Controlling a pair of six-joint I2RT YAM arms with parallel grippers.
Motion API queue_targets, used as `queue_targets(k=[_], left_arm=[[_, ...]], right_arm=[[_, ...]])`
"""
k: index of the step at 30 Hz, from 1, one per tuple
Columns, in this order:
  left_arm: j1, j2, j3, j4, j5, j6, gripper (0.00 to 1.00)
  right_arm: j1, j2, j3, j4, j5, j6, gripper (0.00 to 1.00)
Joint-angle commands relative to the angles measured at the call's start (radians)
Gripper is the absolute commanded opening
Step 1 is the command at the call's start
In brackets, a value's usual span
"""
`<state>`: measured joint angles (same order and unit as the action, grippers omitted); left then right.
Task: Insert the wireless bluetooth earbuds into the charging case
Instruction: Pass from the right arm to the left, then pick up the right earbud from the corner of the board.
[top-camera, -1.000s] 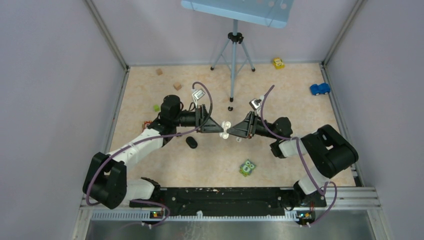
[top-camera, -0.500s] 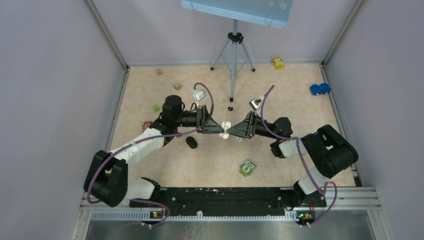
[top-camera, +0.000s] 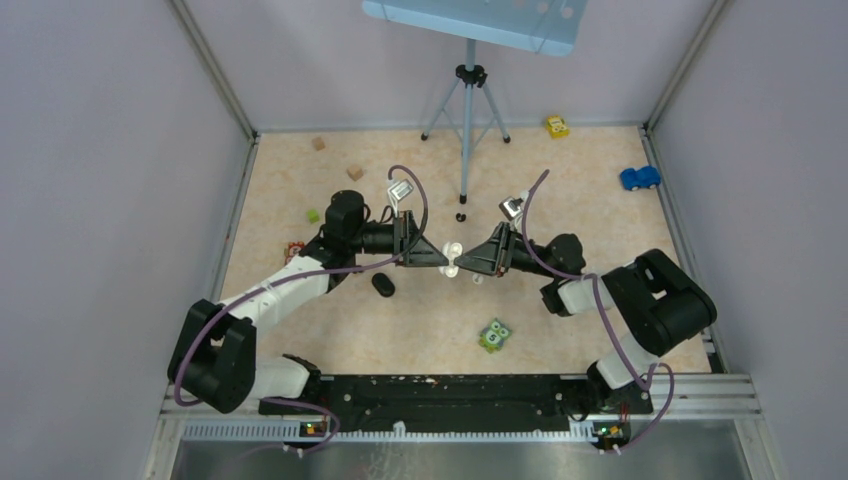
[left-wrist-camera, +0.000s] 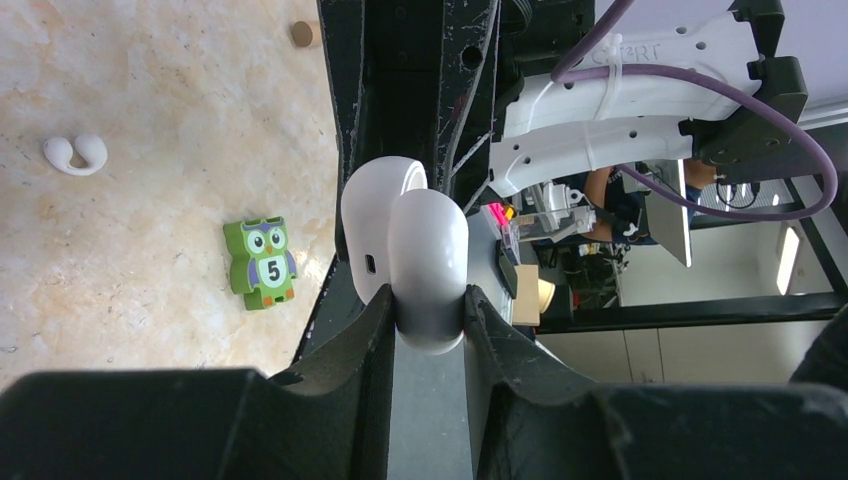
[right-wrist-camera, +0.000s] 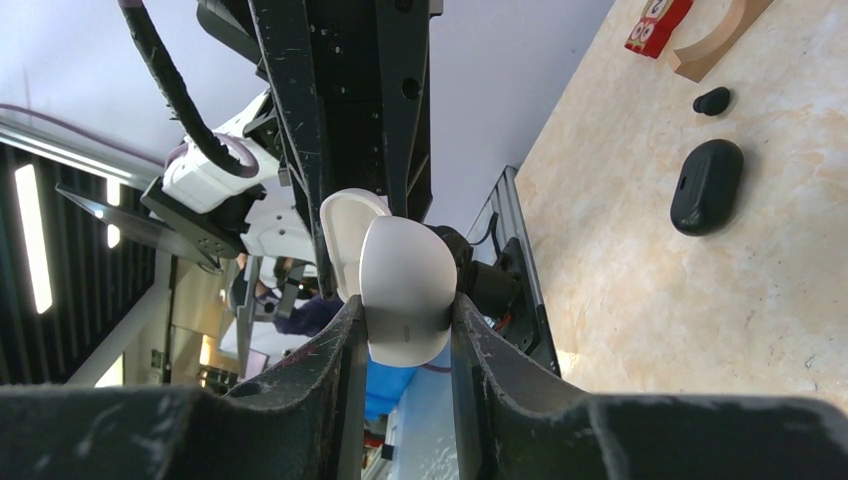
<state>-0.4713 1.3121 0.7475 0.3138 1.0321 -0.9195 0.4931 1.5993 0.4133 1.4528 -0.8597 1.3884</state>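
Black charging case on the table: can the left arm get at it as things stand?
Probably not yet. The black charging case lies uncovered beside the left arm, but the left fingers are shut on the white charging case, which the right fingers also clamp.

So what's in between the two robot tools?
A white case. The left tool and the right tool each pinch one side of it. The top view shows it.
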Motion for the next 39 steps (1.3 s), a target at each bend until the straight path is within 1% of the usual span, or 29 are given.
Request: queue_targets(k=[1,2,3,4,5,7,9,10,11,12,13,15,16,18,20,21,23,24,25,26,27,29,31,35,37,39], left_arm=[[-0.007,-0.004,0.020,0.018,-0.012,0.031,0.15],[-0.006,-0.006,0.028,-0.005,-0.019,0.048,0.15],[-0.004,-0.010,0.041,-0.040,-0.033,0.073,0.15],[-0.003,-0.012,0.052,-0.094,-0.051,0.100,0.14],[0.004,-0.015,0.062,-0.122,-0.066,0.129,0.11],[0.032,-0.022,0.076,-0.221,-0.086,0.171,0.05],[0.074,-0.040,0.062,-0.253,-0.086,0.183,0.01],[0.094,-0.049,0.049,-0.257,-0.084,0.183,0.01],[0.114,-0.061,0.036,-0.259,-0.080,0.183,0.01],[0.132,-0.068,0.022,-0.261,-0.073,0.183,0.01],[0.144,-0.073,0.012,-0.267,-0.067,0.190,0.01],[0.155,-0.072,0.004,-0.293,-0.068,0.214,0.01],[0.157,-0.067,0.002,-0.304,-0.060,0.227,0.01],[0.157,-0.055,-0.006,-0.309,-0.043,0.231,0.00],[0.159,-0.046,-0.015,-0.309,-0.036,0.236,0.00],[0.159,-0.044,-0.015,-0.309,-0.036,0.241,0.00],[0.161,-0.047,-0.010,-0.309,-0.043,0.247,0.00],[0.161,-0.053,-0.008,-0.338,-0.050,0.249,0.00],[0.163,-0.062,-0.007,-0.344,-0.058,0.249,0.00],[0.163,-0.074,-0.008,-0.348,-0.067,0.249,0.00],[0.163,-0.080,-0.009,-0.346,-0.075,0.248,0.00],[0.163,-0.093,-0.017,-0.332,-0.083,0.237,0.01],[0.163,-0.090,-0.019,-0.323,-0.073,0.225,0.01],[0.163,-0.086,-0.016,-0.321,-0.068,0.222,0.01],[0.163,-0.085,-0.021,-0.291,-0.068,0.218,0.01],[0.163,-0.086,-0.028,-0.282,-0.067,0.212,0.01]], right_arm=[[-0.002,0.000,0.023,0.044,-0.003,-0.020,0.25],[-0.004,-0.004,0.022,0.027,0.004,-0.025,0.37],[-0.006,-0.014,0.018,0.007,0.017,-0.031,0.47],[-0.011,-0.025,0.014,-0.015,0.027,-0.040,0.60],[-0.018,-0.042,0.011,-0.052,0.032,-0.056,0.65],[-0.044,-0.109,-0.005,-0.174,0.054,-0.106,0.70],[-0.078,-0.235,-0.020,-0.495,0.129,-0.209,0.71],[-0.094,-0.324,-0.008,-0.714,0.201,-0.304,0.71],[-0.099,-0.409,0.029,-0.992,0.299,-0.421,0.72],[-0.100,-0.493,0.080,-1.228,0.444,-0.537,0.73],[-0.099,-0.553,0.120,-1.405,0.571,-0.627,0.74],[-0.100,-0.624,0.180,-1.629,0.767,-0.785,0.74],[-0.100,-0.629,0.211,-1.695,0.824,-0.840,0.72],[-0.100,-0.579,0.270,-1.790,0.883,-0.934,0.65],[-0.085,-0.498,0.329,-1.856,0.903,-0.978,0.56],[-0.065,-0.462,0.351,-1.887,0.947,-0.987,0.55],[-0.041,-0.409,0.372,-1.907,0.996,-0.983,0.54],[-0.043,-0.395,0.372,-1.905,1.019,-0.970,0.54],[-0.049,-0.387,0.366,-1.895,1.051,-0.965,0.51],[-0.059,-0.381,0.355,-1.883,1.101,-0.959,0.45],[-0.086,-0.375,0.343,-1.866,1.126,-0.955,0.42],[-0.174,-0.363,0.334,-1.844,1.095,-0.946,0.35],[-0.264,-0.354,0.332,-1.834,1.065,-0.932,0.30],[-0.325,-0.352,0.320,-1.853,1.087,-0.892,0.30],[-0.358,-0.352,0.294,-1.854,1.096,-0.877,0.30],[-0.412,-0.354,0.250,-1.830,1.062,-0.871,0.30]])
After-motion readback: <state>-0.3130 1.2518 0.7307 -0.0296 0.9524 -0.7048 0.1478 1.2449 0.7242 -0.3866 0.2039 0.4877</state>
